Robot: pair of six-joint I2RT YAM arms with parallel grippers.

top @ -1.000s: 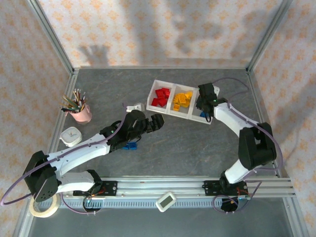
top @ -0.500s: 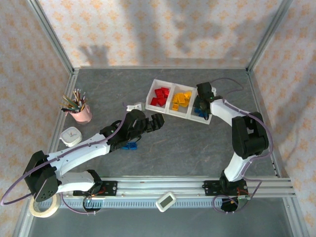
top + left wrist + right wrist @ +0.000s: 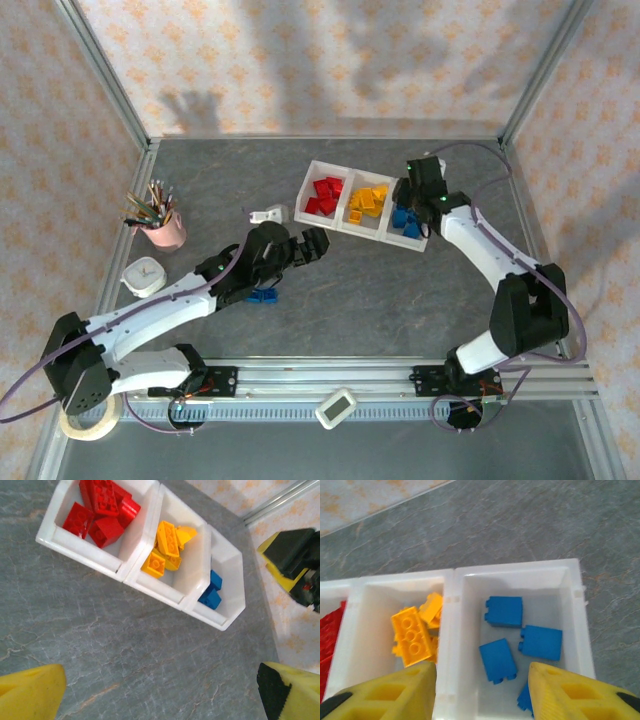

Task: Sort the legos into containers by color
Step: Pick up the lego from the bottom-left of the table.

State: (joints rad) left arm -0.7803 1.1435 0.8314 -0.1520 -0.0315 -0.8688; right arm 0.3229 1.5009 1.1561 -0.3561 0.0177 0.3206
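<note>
Legos, loose: we see a small cluster of blue bricks (image 3: 263, 296) on the grey table (image 3: 400, 300), tucked under the left forearm and well apart from the tray. The arm hides part of it, so we cannot count them.
Left gripper (image 3: 312, 248): it hangs over the table between the loose bricks and the tray. Its yellow fingers (image 3: 30, 690) are spread wide with nothing between them.
Tray (image 3: 80, 554): three white open compartments joined in a row, set at a slant on the table.
Red legos (image 3: 102, 507): heaped in the left compartment.
Yellow-orange legos (image 3: 165, 545): piled in the middle compartment.
Blue legos (image 3: 505, 611): in the right compartment, lying loose on its floor, a few of them spaced apart.
Right gripper (image 3: 481, 690): it sits over the blue compartment. Its fingers are apart and hold nothing.
Handling, our judgement: the bricks look light, rigid and smooth-walled. They should not crush, but a skewed pinch could make one squirt out or roll. Each is far smaller than the fingers, so the fingertips will likely touch the table.
Where to hold, our judgement: come straight down and close low across two flat opposite side walls, not over the studs. In the cluster, take the outermost brick first.
Progress, our judgement: nearly sorted, with the loose blue ones left to do.
</note>
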